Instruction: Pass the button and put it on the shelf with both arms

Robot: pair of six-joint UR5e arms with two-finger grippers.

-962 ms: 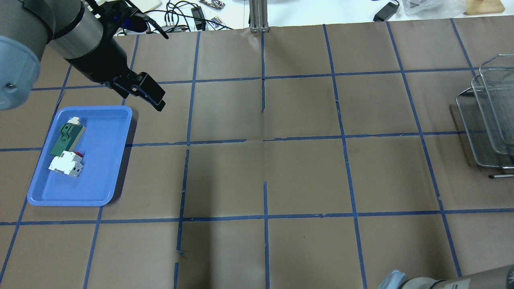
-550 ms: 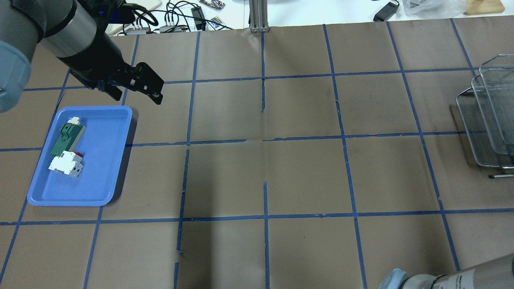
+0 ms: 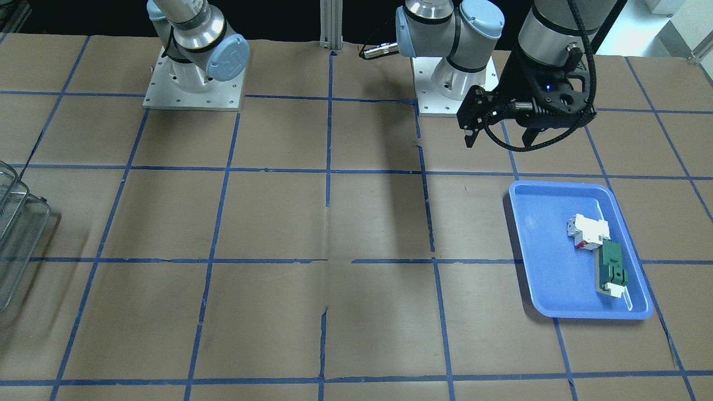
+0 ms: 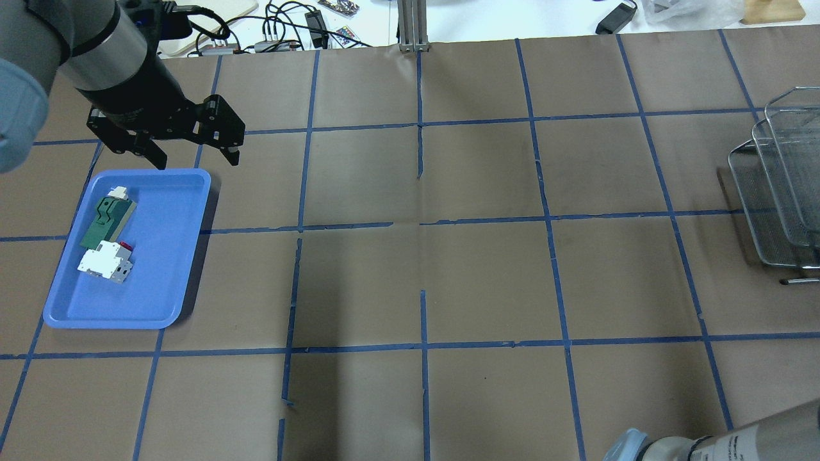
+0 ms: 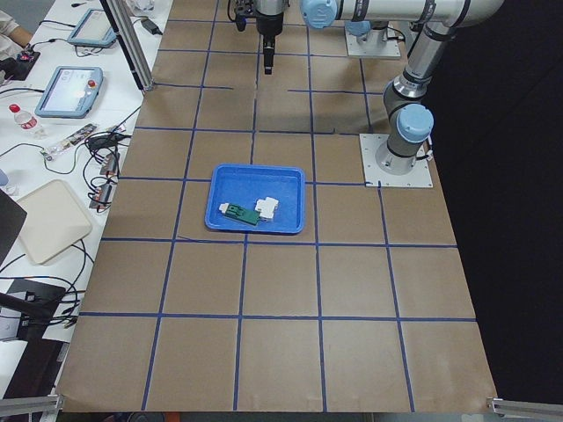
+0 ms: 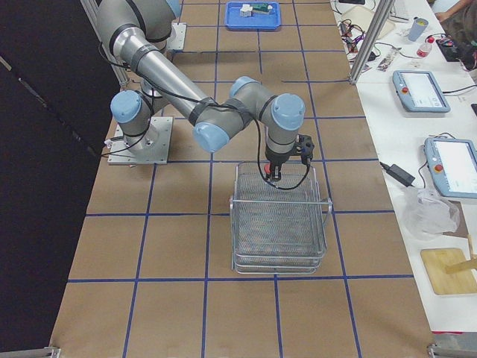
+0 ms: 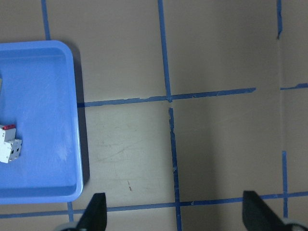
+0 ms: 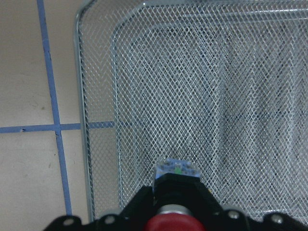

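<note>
- Right gripper [image 8: 175, 204] points down, its jaws closed on the button [image 8: 176, 169]. The red cap is nearest the camera and the clear block is beyond it.
- The button hangs over the shelf [image 8: 216, 96] mesh, inside the rim and seemingly above it rather than resting on it.
- This step likely goes best by lowering slowly until the button meets the mesh, then opening; dropped, it could roll.
- Right arm [image 6: 168, 74] folds at the elbow, with the wrist vertical over the shelf's end.
- Left gripper [image 4: 192, 157] hovers open and empty beside the blue tray [image 4: 202, 211].
</note>
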